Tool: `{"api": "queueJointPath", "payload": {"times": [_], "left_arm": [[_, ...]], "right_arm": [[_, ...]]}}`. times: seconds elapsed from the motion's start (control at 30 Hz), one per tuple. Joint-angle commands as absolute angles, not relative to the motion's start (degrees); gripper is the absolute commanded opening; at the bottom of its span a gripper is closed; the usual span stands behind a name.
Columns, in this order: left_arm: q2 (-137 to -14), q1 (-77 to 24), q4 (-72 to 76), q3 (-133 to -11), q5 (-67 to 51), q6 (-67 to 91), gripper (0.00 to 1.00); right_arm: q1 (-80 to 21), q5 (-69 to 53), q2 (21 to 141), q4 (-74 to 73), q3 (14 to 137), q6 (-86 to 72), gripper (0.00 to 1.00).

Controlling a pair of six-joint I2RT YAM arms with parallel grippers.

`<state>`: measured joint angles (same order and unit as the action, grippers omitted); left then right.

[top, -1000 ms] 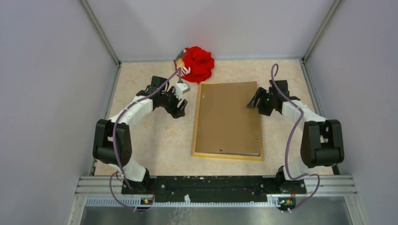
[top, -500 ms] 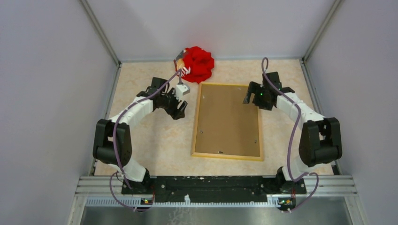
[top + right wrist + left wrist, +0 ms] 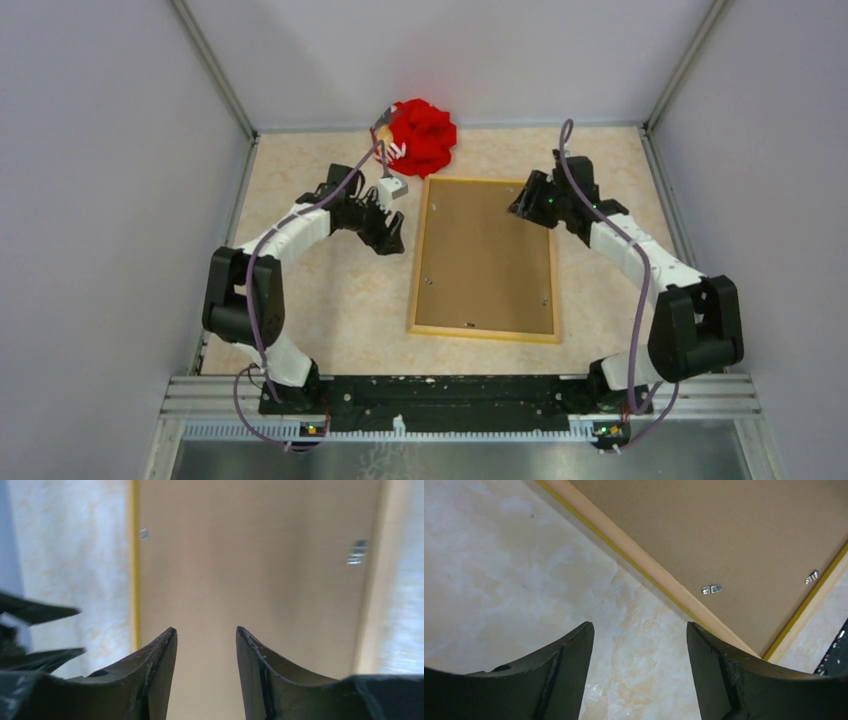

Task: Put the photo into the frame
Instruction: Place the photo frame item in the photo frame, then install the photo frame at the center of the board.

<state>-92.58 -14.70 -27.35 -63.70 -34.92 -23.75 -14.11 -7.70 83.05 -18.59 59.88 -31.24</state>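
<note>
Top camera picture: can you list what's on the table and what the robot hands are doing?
main thing: thin yellow wooden picture frame, face down on the beige marbled table
inside it: plain brown backing board with small metal clips
photo: not in view
left gripper: open, over bare table beside the frame
right gripper: open, above the board, holding nothing
far edge: crumpled red object

Yellow-edged frame, brown board — marbled beige table
</note>
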Motion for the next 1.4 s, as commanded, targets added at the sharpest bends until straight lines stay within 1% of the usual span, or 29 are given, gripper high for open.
{"api": "queueJointPath", "payload": {"times": [0.0, 0.2, 0.33, 0.4, 0.57, 0.77, 0.9, 1.13, 1.23, 1.37], "left_arm": [[-96.31, -16.49, -26.43, -65.35, -40.23, -19.49, 0.74], [-100.88, -18.43, -25.58, -64.41, -41.14, -18.20, 0.72], [-103.17, -18.45, -25.73, -64.51, -42.53, -17.46, 0.66], [-104.24, -18.46, -25.76, -64.51, -43.34, -17.01, 0.63], [-107.60, -18.45, -26.01, -64.96, -45.23, -15.82, 0.61], [-110.17, -18.44, -26.74, -65.43, -45.46, -16.32, 0.44], [-110.10, -18.46, -26.34, -64.78, -45.56, -16.06, 0.38], [-109.17, -18.46, -25.85, -63.48, -43.98, -16.67, 0.33], [-109.25, -18.42, -25.87, -63.46, -43.73, -16.84, 0.29], [-109.05, -18.41, -25.88, -63.54, -42.98, -17.03, 0.27]], "right_arm": [[-21.82, -14.20, 80.07, -5.06, 54.28, -39.01, 0.44], [-34.40, -12.07, 82.28, 8.17, 47.42, -44.44, 0.43], [-38.74, -11.62, 86.07, 14.04, 45.55, -44.49, 0.42], [-39.54, -12.68, 88.72, 17.47, 44.83, -44.69, 0.41], [-40.43, -14.63, 94.25, 22.41, 44.24, -44.82, 0.41], [-41.89, -15.64, 97.94, 24.51, 44.68, -44.52, 0.41], [-42.64, -15.89, 99.13, 25.10, 44.55, -44.92, 0.41], [-43.78, -16.50, 101.58, 26.43, 44.34, -45.71, 0.40], [-44.03, -16.93, 102.39, 26.68, 44.52, -45.79, 0.39], [-44.44, -17.28, 102.78, 26.56, 44.56, -45.79, 0.35]]}}
